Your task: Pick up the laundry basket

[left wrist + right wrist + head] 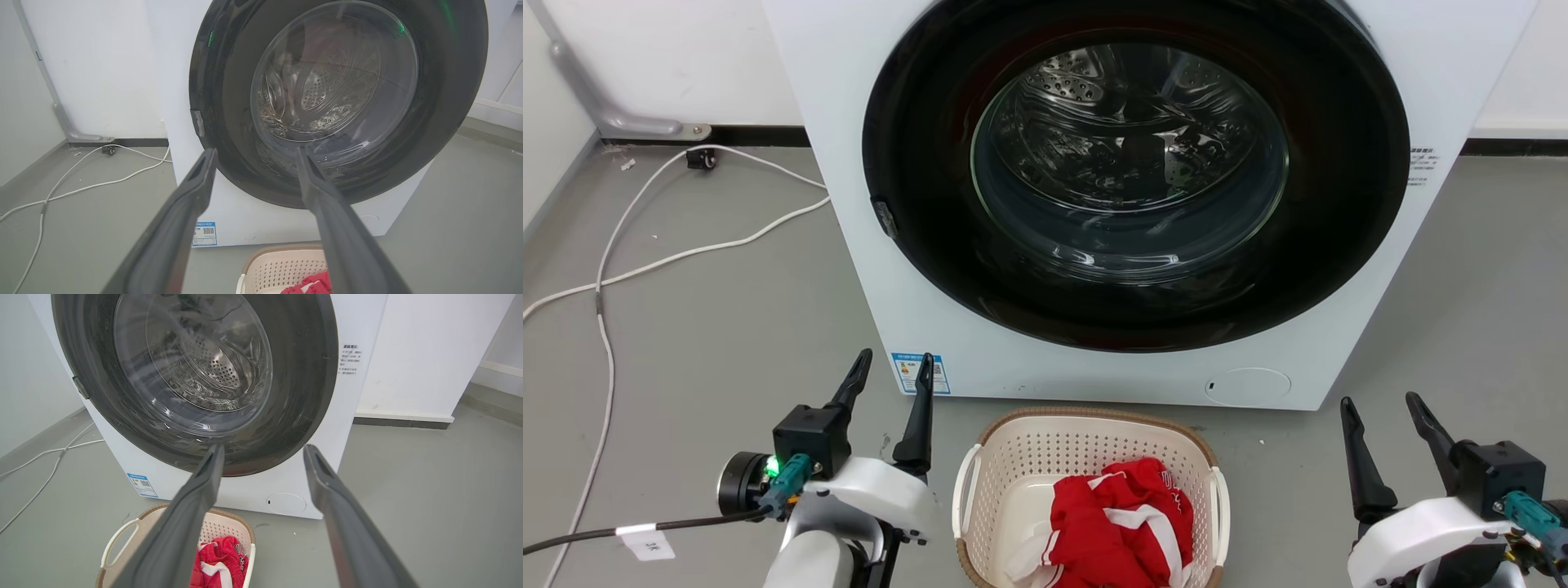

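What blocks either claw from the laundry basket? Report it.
Nothing visible does. The left claw and right claw, both open, flank the laundry basket with bare floor between; the red garment lies inside it.

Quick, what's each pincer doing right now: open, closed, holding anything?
Left pincer: open, holding nothing.
Right pincer: open, holding nothing.

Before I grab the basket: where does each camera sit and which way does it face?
Head view: from the head, forward and down at washing machine and laundry basket; left pincer and right pincer flank the basket.
Left wrist view: along its own fingers toward the machine's door.
Right wrist view: along its own fingers toward that door.
Shared: every view shows the basket holding a red garment.
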You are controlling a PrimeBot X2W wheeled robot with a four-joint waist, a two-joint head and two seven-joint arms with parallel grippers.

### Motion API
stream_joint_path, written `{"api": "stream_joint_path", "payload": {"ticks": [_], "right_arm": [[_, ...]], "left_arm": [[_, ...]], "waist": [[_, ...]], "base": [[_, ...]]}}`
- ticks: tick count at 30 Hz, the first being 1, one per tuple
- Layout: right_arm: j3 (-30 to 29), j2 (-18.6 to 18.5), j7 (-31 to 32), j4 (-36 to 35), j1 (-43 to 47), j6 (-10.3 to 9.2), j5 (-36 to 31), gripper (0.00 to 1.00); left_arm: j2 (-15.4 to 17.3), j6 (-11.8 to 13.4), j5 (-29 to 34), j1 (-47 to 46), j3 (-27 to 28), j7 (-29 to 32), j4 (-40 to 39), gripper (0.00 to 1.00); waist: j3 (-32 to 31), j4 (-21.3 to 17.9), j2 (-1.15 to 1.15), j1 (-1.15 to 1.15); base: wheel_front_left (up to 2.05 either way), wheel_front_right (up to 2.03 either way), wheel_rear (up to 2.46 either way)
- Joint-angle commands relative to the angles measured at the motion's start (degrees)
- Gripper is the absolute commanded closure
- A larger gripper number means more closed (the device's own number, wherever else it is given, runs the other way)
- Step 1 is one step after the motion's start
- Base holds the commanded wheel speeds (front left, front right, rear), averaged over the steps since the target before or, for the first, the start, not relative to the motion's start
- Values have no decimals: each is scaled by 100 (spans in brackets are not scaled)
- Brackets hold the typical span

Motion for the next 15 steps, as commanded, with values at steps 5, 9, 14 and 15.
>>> {"api": "stream_joint_path", "payload": {"ticks": [5, 9, 14, 15], "right_arm": [[-62, 22, -66, -88, 64, -2, -287, 0], [-109, 25, -102, -105, 82, -2, -444, 0], [-140, 27, -169, -104, 97, -3, -516, 0], [-142, 27, -194, -97, 101, -3, -524, 0]], "left_arm": [[5, 39, 276, -97, -47, -98, 38, 0], [2, 47, 424, -111, -78, -138, 66, 0], [-7, 56, 593, -134, -101, -188, 110, 0], [-13, 55, 602, -140, -99, -196, 124, 0]], "waist": [[-12, 16, 0, 0], [-15, 31, 0, 0], [-16, 51, 0, 0], [-17, 56, 0, 0]], "base": [[0, 0, 0], [0, 0, 0], [0, 0, 0], [0, 0, 0]]}}
